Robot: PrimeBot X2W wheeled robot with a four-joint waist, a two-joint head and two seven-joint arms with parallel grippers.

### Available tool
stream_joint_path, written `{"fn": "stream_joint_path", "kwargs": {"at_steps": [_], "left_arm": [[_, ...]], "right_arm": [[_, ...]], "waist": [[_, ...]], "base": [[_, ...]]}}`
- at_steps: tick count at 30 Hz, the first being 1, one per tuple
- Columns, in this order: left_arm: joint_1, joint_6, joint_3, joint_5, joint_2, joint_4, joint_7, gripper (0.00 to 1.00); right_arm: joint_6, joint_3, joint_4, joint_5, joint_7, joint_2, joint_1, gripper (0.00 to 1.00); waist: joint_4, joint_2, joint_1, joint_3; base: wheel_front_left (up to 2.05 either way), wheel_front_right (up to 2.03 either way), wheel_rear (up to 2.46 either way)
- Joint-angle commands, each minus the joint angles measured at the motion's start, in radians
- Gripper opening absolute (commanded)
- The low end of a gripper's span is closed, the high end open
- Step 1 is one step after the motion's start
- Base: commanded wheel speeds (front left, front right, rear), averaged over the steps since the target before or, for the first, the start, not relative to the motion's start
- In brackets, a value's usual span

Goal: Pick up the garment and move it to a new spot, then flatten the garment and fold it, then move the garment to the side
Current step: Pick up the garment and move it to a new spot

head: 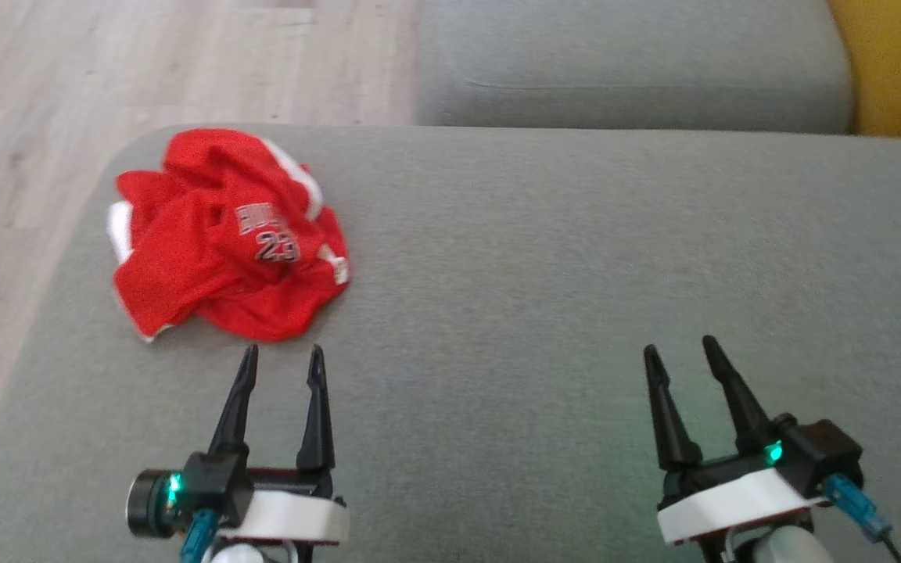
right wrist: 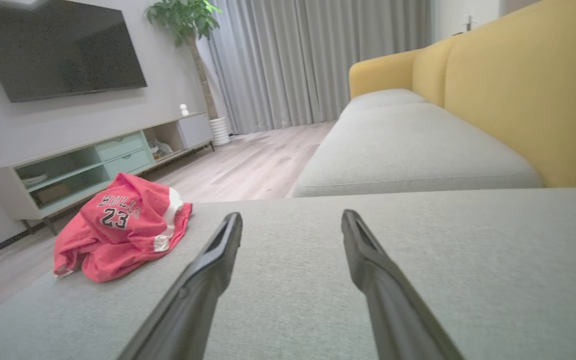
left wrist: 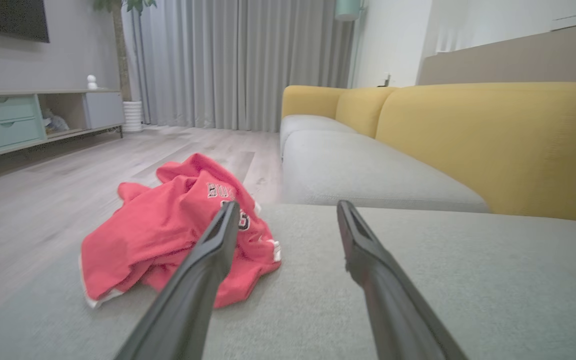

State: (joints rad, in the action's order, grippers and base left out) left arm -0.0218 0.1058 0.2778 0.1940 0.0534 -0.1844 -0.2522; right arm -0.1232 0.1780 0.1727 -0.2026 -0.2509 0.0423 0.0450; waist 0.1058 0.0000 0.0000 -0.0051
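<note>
Lying crumpled near the far left corner of the grey cushion (head: 544,258), the red jersey (head: 224,234) shows white trim and the number 23 (the lettering above it reads BULLS in the right wrist view). The left end effector (head: 282,352) hovers just short of the jersey's near edge, its two fingers spread apart with nothing between them. In its own wrist view the left finger (left wrist: 213,250) overlaps the cloth, though I cannot tell whether it touches. The right end effector (head: 679,346) sits well apart to the right over bare cushion, also released and empty. Wooden floor (head: 28,94) lies beyond the cushion's left edge, and a second grey seat (head: 630,62) with a yellow back (head: 896,62) runs behind.
</note>
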Motion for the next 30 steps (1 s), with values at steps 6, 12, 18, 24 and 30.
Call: {"fn": "stream_joint_path", "kwargs": {"at_steps": [6, 12, 18, 24, 30], "left_arm": [[-0.001, 0.003, -0.047, 0.0, -0.003, 0.037, -0.01, 1.0], [0.013, 0.0, -0.044, -0.007, -0.003, 0.042, -0.01, 1.0], [0.023, -0.007, -0.044, -0.013, -0.003, 0.046, -0.01, 1.0], [0.03, -0.01, -0.049, -0.017, -0.003, 0.054, -0.01, 1.0], [0.027, -0.023, -0.07, -0.024, -0.003, 0.044, -0.01, 1.0]], "right_arm": [[-0.008, 0.064, -0.036, 0.008, -0.011, 0.008, -0.019, 1.0], [-0.008, 0.089, -0.043, 0.002, -0.011, 0.008, -0.009, 1.0], [-0.008, 0.101, -0.04, -0.011, -0.011, 0.008, 0.0, 1.0], [-0.008, 0.107, -0.036, -0.015, -0.011, 0.008, 0.0, 1.0], [-0.008, 0.121, -0.034, -0.016, -0.011, 0.008, -0.007, 1.0]], "waist": [[0.106, 0.0, 0.0, -0.021], [0.188, 0.0, 0.0, -0.032], [0.255, 0.0, 0.0, -0.044], [0.281, 0.0, 0.0, -0.047], [0.254, 0.0, 0.0, -0.039]], "base": [[0.0, 0.0, 0.0], [0.0, 0.0, 0.0], [0.0, 0.0, 0.0], [0.0, 0.0, 0.0], [0.0, 0.0, 0.0]]}}
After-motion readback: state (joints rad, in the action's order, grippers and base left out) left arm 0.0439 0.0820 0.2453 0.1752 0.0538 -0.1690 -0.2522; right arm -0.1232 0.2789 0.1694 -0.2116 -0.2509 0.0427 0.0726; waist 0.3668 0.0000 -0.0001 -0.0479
